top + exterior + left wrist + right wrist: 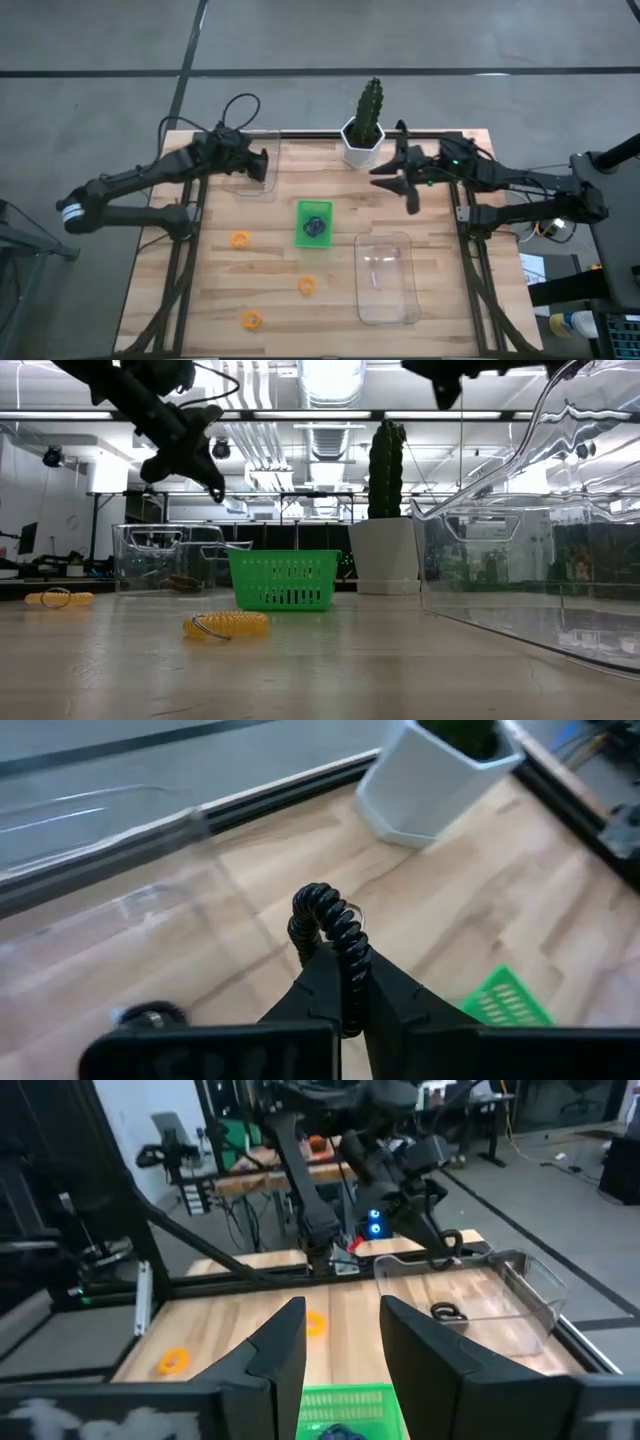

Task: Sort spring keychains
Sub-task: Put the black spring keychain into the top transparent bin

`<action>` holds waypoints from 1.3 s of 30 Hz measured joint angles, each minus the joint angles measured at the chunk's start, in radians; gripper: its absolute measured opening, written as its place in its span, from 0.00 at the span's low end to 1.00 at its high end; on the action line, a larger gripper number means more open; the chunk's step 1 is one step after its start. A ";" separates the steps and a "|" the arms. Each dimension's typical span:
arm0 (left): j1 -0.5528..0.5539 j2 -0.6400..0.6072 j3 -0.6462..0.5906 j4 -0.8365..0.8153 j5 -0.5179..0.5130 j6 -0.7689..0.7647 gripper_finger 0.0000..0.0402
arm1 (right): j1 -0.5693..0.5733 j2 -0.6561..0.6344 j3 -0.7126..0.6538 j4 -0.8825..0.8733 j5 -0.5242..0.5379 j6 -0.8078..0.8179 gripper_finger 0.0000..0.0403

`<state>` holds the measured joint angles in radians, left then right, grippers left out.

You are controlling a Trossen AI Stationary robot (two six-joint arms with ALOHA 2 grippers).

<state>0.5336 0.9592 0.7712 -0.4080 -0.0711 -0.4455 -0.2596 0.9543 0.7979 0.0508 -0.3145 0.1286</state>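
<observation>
While hovering over the clear bin [249,166] at the table's [440,300] far left, left gripper [262,165] clenched on a black keychain [328,925], coil sticking up past the fingertips. Second black keychain [445,1312] lying inside that same bin. Right gripper [408,178] raised above the table near the white cactus pot [362,143], between pot and the right-hand rail; fingers [280,1345] parted, nothing between them. Green tray [313,224] at mid-table, holding dark keychains [316,228], exact colours and count hard to tell. Three orange keychains loose on the wood: one [239,240] left of the tray, one [307,286] nearer the front edge below the tray, one [251,320] close to the front-left. Larger clear bin [387,278] at front right, well apart from the orange ones, with nothing clearly visible inside. From table level, nearest orange keychain seen lying flat, metal ring attached.
</observation>
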 joint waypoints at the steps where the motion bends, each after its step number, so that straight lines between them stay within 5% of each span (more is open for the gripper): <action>1: 0.013 0.000 0.000 -0.004 0.000 0.003 0.04 | 0.000 -0.028 -0.021 0.007 0.000 0.010 0.31; 22: 0.179 0.016 -0.006 -0.089 0.000 0.080 0.03 | 0.000 -0.431 -0.285 0.071 0.001 0.138 0.30; 39: 0.270 0.095 -0.006 -0.081 0.024 0.074 0.03 | 0.000 -0.502 -0.330 0.081 0.002 0.186 0.32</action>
<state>0.8031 1.0546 0.7650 -0.4892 -0.0468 -0.3717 -0.2596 0.4527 0.4679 0.1318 -0.3127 0.3149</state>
